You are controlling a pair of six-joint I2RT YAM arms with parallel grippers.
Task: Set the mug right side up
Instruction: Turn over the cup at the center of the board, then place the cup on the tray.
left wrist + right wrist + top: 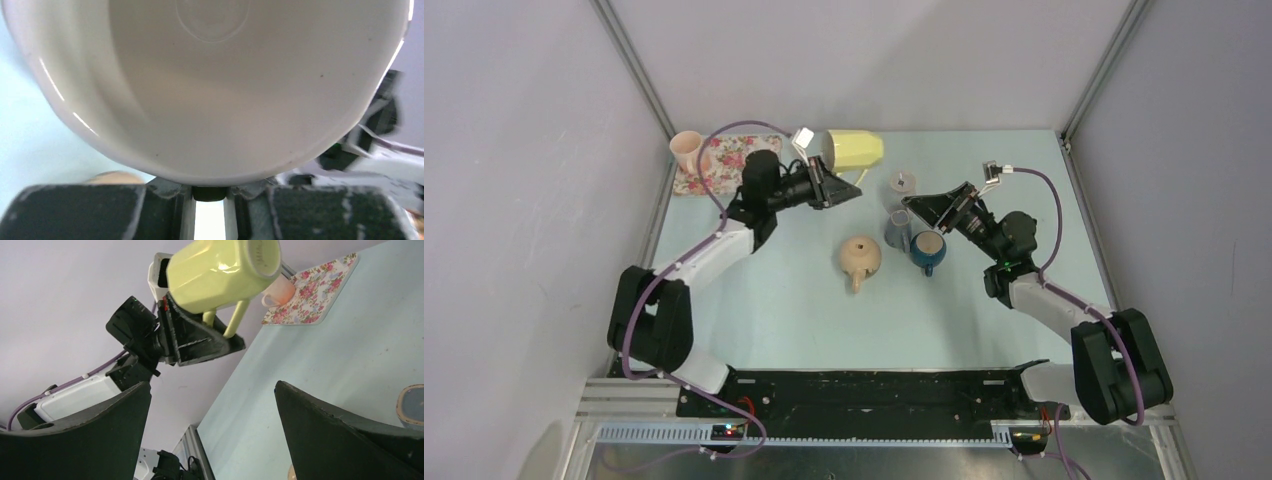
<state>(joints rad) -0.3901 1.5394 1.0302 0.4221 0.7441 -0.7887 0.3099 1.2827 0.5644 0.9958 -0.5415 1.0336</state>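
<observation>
- Nearest me, the right gripper (939, 207) hangs over the right half of the table (774, 320), its fingers spread wide with nothing between them.
- Just below it stand two blue mugs (916, 242), side by side. A tan ceramic pot (861, 258) sits a little to their left.
- Further back and left of centre, the left gripper (836, 184) is clamped on the yellow mug (856, 150) and holds it in the air, clear of the table. The grip looks to be on the handle, though I can't tell the exact contact.
- The mug lies on its side. Its long axis runs roughly left to right, the mouth faces back at the left wrist camera, and the base points right, towards the right arm.
- The mug is only halfway over, I judge. The left wrist must roll until the base faces the table, then lower it.
- The left arm has the mug, while the right one stands well apart from it.
- Far left, a pink cup (686, 150) stands on a floral mat (729, 165).
</observation>
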